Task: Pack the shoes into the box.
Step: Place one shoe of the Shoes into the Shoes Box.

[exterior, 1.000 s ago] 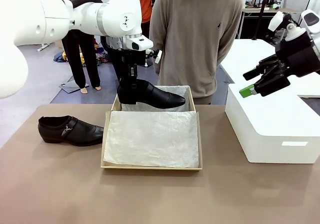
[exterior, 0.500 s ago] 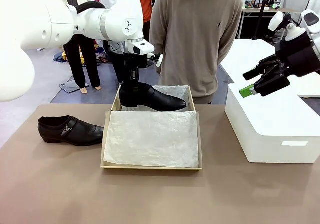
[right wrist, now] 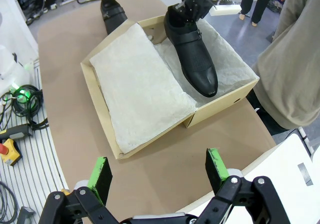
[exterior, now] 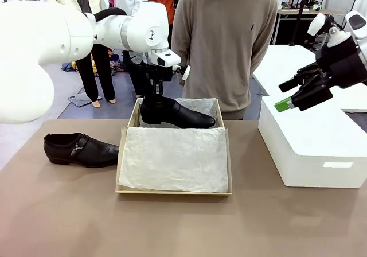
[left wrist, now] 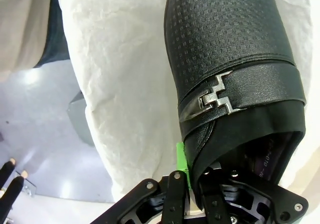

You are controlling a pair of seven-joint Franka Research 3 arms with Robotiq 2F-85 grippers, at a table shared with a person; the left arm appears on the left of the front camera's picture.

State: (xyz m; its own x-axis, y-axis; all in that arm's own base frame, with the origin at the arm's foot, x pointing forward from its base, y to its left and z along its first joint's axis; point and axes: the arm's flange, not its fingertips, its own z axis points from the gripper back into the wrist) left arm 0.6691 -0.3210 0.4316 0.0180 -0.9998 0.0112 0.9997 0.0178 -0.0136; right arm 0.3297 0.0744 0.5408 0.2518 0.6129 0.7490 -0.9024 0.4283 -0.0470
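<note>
brown table (exterior: 172, 228): left pincer (exterior: 153, 96) grips shoe (exterior: 180, 114) in box (exterior: 173, 192)

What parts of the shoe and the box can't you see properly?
- Underside of the held shoe: front view, the tissue paper and the box wall stand in front.
- One finger of the left pincer: left wrist view, tucked inside the shoe.
- Right end of the white block: front view, cut off by the picture's edge.
</note>
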